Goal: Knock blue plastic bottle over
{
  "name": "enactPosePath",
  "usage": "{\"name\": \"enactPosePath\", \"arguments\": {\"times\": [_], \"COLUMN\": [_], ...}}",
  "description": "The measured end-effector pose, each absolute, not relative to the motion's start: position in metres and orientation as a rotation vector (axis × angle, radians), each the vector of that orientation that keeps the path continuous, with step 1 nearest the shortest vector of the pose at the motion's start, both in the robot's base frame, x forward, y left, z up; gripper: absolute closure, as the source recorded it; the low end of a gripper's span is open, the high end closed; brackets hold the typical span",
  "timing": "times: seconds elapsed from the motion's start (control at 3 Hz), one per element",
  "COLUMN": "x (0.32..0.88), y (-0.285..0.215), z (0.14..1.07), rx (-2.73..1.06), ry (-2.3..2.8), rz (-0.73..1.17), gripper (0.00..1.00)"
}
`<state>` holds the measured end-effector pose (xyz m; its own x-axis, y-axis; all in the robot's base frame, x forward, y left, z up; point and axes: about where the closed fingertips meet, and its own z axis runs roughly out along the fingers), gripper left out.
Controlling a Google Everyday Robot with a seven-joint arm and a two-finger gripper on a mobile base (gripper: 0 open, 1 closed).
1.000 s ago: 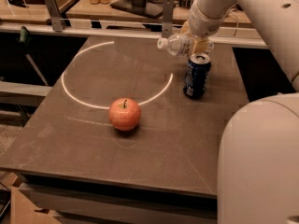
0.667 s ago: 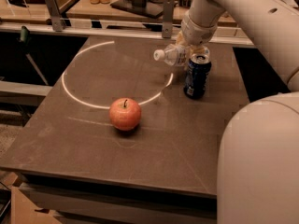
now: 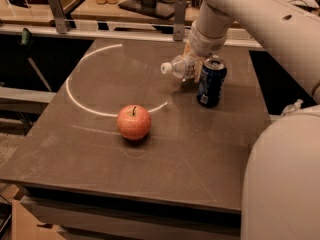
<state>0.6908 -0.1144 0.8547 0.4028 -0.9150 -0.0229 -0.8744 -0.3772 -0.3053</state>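
The blue plastic bottle (image 3: pixel 181 67) is a small clear bottle with a white cap. It is tipped almost flat, with its cap pointing left, just left of the dark blue soda can (image 3: pixel 211 82). My gripper (image 3: pixel 196 60) is at the bottle's base end, right behind the can's top, and the white arm reaches down to it from the upper right. The bottle's base is hidden by the gripper. I cannot tell whether the bottle rests on the table.
A red apple (image 3: pixel 134 122) sits on the brown table (image 3: pixel 100 154), near the front of a white ring mark (image 3: pixel 75 96). A rail with metal posts (image 3: pixel 55 4) runs along the far edge. My own white body (image 3: pixel 285 184) fills the lower right.
The bottle has tilted further over and dropped lower, and its cap has swung down and to the left. The gripper has moved down with it. The can and apple have not moved.
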Motion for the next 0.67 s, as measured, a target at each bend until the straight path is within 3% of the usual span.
{"name": "enactPosePath", "arguments": {"times": [0.33,0.67], "x": [0.685,0.685], "y": [-0.109,-0.107], "z": [0.860,0.871], "rx": [-2.376,-2.351], "ry": [1.581,1.601], "rz": [-0.209,-0.186], "gripper": [0.04,0.00]}}
